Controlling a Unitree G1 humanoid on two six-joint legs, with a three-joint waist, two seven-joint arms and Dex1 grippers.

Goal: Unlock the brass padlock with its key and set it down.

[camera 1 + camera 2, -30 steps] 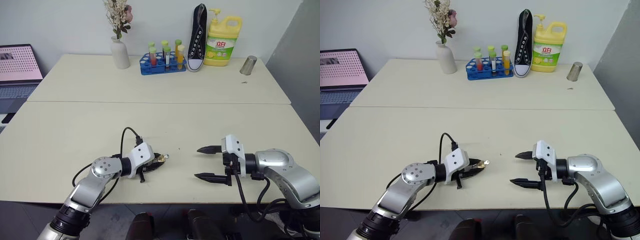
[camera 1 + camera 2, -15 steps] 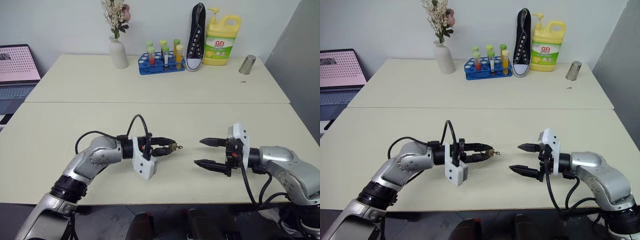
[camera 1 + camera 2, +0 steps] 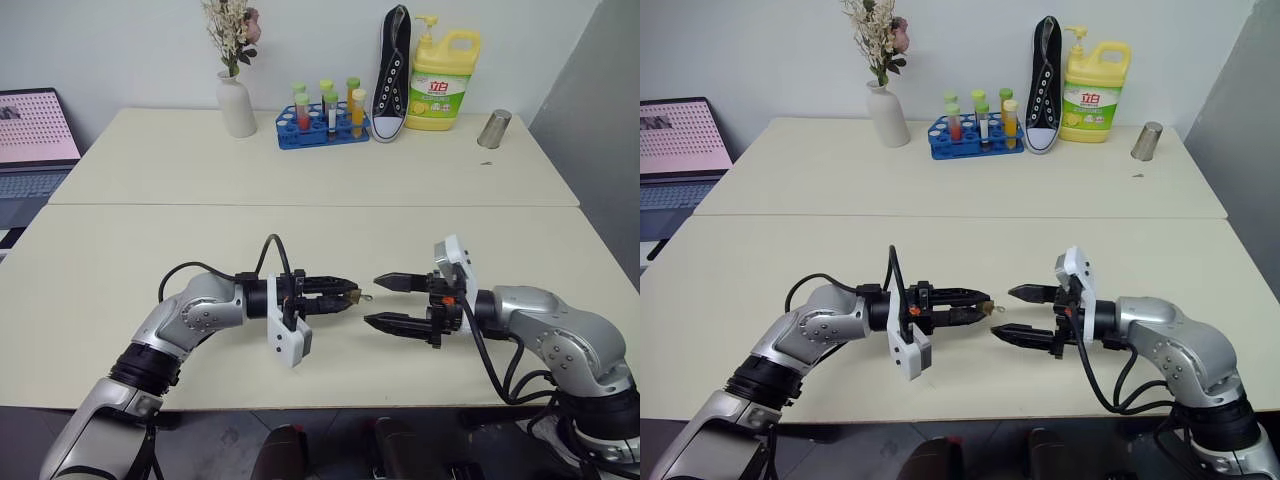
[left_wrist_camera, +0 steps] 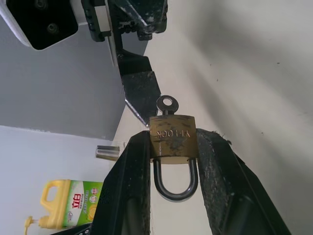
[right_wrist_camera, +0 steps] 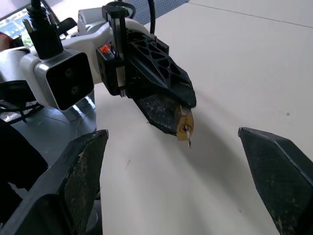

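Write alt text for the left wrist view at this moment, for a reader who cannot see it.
The left gripper clamps the brass padlock between its two black fingers, silver shackle pointing back toward the camera and a small key sticking out of the lock's far end. Beyond it, one finger of the open right gripper hangs over the cream table.

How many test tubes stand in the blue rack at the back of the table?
6 visible, upright in the blue rack beside the black shoe; more may hide behind them.

A lab or test room: plain cream tables (image 3: 300, 180) by a bare wall, test-tube rack (image 3: 322, 112) at the far edge, laptop (image 3: 35, 140) nearby
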